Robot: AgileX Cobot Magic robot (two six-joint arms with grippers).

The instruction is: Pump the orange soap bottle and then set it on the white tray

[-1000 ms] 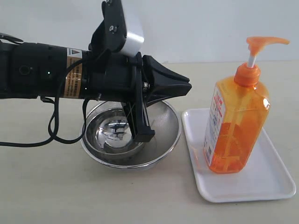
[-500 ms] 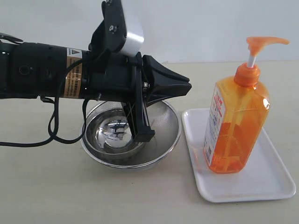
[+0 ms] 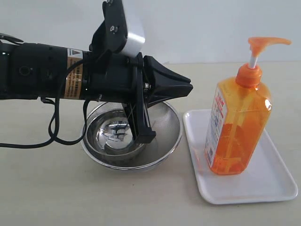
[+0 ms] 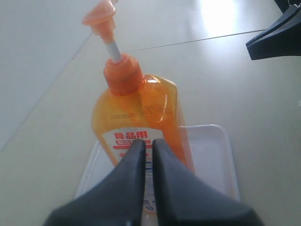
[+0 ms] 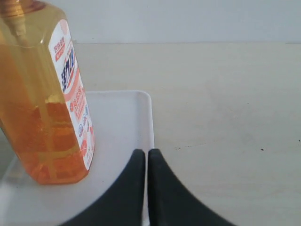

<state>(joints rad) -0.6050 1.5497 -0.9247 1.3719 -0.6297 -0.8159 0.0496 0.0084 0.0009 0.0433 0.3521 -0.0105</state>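
Beside tray [image 3: 278,184] and soap bottle [image 3: 237,127], steel bowl [image 3: 168,133] under left end effector [image 3: 189,87]

Verify on your left arm [image 3: 37,77]: matte black cylindrical housing, orange warning label [image 3: 73,82] with triangle, looped black cable [image 3: 54,129], silver camera cap [image 3: 136,35]. Left tool [image 3: 189,88], right tool [image 5: 147,153]: black tapered fingers [image 3: 169,81].
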